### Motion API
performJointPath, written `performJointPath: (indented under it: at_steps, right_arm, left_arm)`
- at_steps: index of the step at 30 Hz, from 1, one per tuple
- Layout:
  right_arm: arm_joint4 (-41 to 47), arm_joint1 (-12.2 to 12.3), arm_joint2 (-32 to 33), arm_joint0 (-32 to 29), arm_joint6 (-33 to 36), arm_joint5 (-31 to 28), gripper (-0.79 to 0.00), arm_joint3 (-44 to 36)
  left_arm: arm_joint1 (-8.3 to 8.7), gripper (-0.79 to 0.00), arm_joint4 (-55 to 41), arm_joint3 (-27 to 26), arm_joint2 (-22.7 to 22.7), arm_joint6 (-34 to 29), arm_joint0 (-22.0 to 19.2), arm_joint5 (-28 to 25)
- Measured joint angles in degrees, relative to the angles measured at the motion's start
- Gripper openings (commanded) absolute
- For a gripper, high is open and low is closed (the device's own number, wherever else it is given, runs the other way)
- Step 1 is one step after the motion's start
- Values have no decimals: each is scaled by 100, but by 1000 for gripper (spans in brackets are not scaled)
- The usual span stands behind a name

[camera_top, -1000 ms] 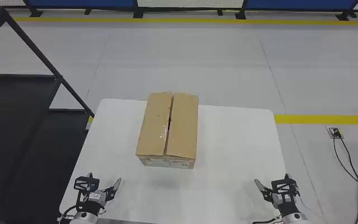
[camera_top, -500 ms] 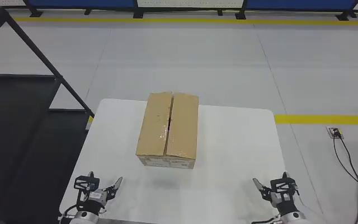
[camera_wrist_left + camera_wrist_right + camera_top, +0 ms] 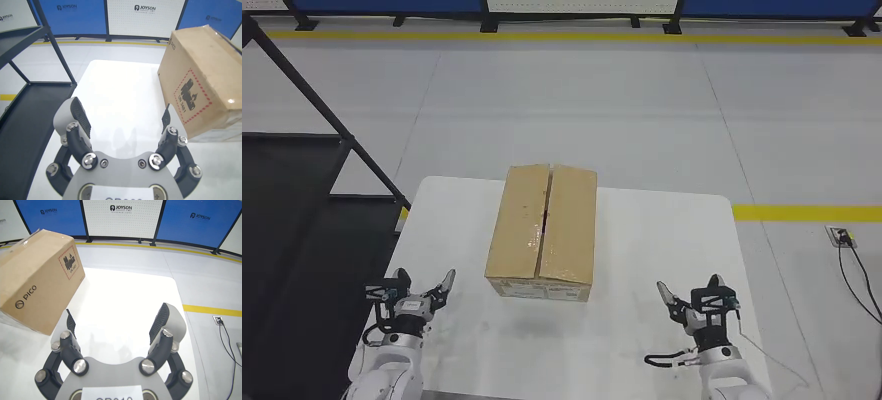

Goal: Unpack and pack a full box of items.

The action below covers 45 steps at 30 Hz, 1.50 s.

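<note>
Both tools (image 3: 412,288) (image 3: 689,290) nearer box (image 3: 542,232)

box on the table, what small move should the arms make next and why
Probably bring both arms in toward the top seam of the box. It sits shut on the table, flaps meeting along the middle, while the left claw and right claw are open and empty near the front edge, not touching it.

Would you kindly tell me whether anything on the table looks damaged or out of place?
Nothing stands out: the cardboard box sits flat on the white table, flaps closed; left gripper and right gripper are open, clear of it.
</note>
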Motion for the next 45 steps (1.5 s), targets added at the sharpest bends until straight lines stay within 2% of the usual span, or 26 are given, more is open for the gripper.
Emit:
performJointPath:
  at_steps: [10,12,14,16,19,22,27,33,40,45]
  right_arm:
    - [7,3,36,-9,-17,-17,0,16]
    - [155,-6,97,-17,-216,-62,0,105]
    - [214,-5,59,13,-554,-424,0,187]
    - [-155,9,-49,34,-796,-837,0,216]
    - [-739,18,-239,34,-1002,-1114,0,122]
    - [-1150,27,-338,-11,-1031,-1234,0,5]
    - [-1125,27,-332,-11,-1023,-1224,0,6]
    - [-1451,35,-367,19,-1100,-1322,0,-80]
    - [-3004,22,-743,381,-914,-1170,0,-62]
    - [-3674,-26,-1035,692,-713,-1031,0,77]
  left_arm:
    - [-1,0,-23,-2,3,2,-2,-62]
    - [-10,0,-103,14,24,-47,-44,-63]
    - [-25,0,3,76,119,-61,-168,-28]
    - [-43,0,179,200,273,-77,-324,-41]
    - [-75,0,326,505,483,-90,-618,-64]
    - [-112,0,365,836,692,-149,-920,-165]
    - [-167,0,488,1181,974,-88,-1212,-246]
    - [-213,0,635,1138,1242,-26,-1211,-365]
    - [-250,0,853,973,1461,10,-1111,-413]
    - [-273,0,900,808,1548,32,-1032,-397]
